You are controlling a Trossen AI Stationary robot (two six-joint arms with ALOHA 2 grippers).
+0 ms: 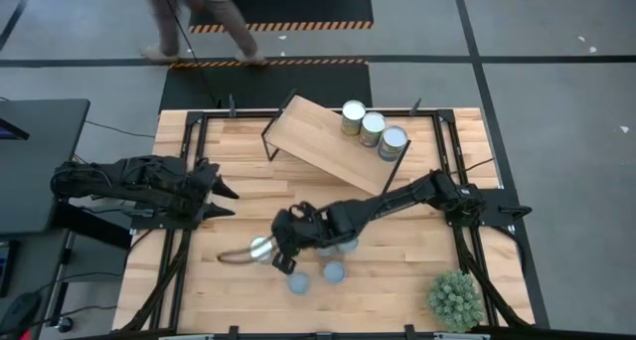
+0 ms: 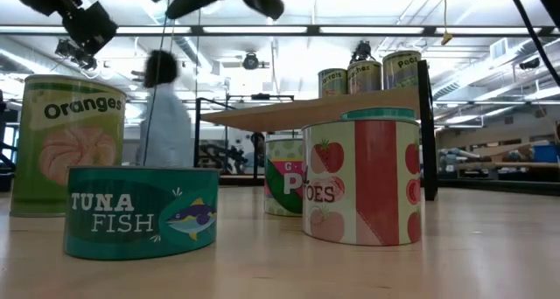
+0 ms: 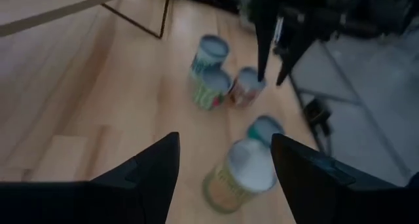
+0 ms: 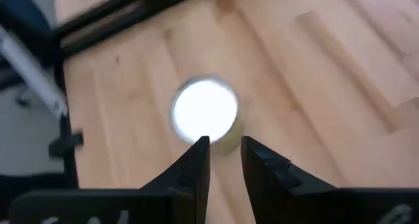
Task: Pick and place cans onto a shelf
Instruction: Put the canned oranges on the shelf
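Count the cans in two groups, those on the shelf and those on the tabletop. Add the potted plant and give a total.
Cans on the shelf: 3
Cans on the tabletop: 5
Potted plant: 1
Total: 9

Right gripper point(image 1: 281, 253) extended mid-table, jaws narrowly parted; left gripper point(image 1: 227, 201) waiting, jaws wide.
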